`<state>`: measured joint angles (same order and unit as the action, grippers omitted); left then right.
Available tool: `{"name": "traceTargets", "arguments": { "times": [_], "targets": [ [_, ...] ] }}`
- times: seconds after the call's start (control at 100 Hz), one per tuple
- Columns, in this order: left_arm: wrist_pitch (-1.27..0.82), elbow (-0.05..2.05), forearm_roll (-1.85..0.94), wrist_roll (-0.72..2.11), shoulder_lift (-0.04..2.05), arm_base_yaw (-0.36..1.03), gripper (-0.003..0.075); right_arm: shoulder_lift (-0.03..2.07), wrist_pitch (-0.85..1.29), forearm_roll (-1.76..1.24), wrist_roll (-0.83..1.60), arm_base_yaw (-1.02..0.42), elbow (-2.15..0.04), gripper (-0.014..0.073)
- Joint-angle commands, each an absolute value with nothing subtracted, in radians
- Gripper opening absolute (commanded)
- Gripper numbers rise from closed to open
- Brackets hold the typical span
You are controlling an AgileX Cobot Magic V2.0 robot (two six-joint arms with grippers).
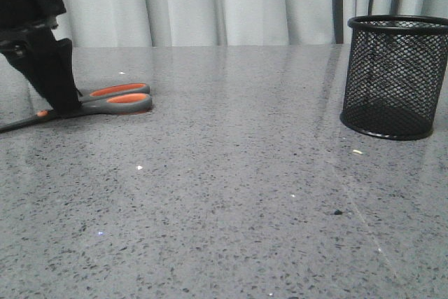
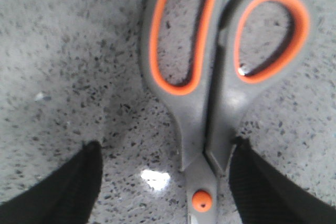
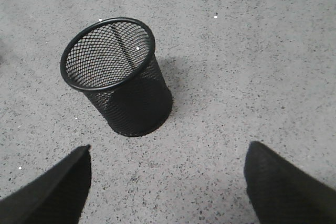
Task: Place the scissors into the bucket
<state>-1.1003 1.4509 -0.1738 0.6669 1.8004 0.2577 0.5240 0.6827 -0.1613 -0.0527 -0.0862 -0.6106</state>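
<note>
The scissors lie flat on the grey table at the far left, their orange-lined handles pointing right and the thin blade running left. My left gripper is down at the table over the scissors' neck. In the left wrist view it is open, with the scissors and their orange pivot dot between the fingers, close to one fingertip and well apart from the other. The black mesh bucket stands upright at the right. My right gripper is open and empty, hovering near the bucket.
The speckled grey table stretches between scissors and bucket with only small crumbs on it. A pale curtain hangs behind the table's far edge. The right arm does not show in the front view.
</note>
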Motion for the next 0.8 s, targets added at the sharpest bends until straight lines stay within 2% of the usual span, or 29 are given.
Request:
{"name": "traceTargets", "arguments": {
  "times": [0.0, 0.23, 0.35, 0.58, 0.79],
  "targets": [
    [-1.093, 1.481, -0.196, 0.612, 1.773, 0.262, 0.0459, 0.534, 0.612, -0.173, -0.042, -0.089, -0.647, 0.0540],
    [-1.095, 1.481, -0.240, 0.611, 1.791, 0.266, 0.0459, 0.534, 0.648, -0.194, -0.042, -0.089, -0.647, 0.0540],
    [-1.117, 1.481, -0.265, 0.632, 1.791, 0.268, 0.0430, 0.534, 0.661, -0.196, -0.042, -0.089, -0.647, 0.0540],
    [-1.135, 1.479, -0.231, 0.646, 1.791, 0.310, 0.0305, 0.534, 0.661, -0.214, -0.042, -0.089, -0.647, 0.0540],
    [-1.156, 1.479, -0.225, 0.646, 1.791, 0.321, 0.0144, 0.534, 0.678, -0.218, -0.042, -0.089, -0.647, 0.0540]
  ]
}}
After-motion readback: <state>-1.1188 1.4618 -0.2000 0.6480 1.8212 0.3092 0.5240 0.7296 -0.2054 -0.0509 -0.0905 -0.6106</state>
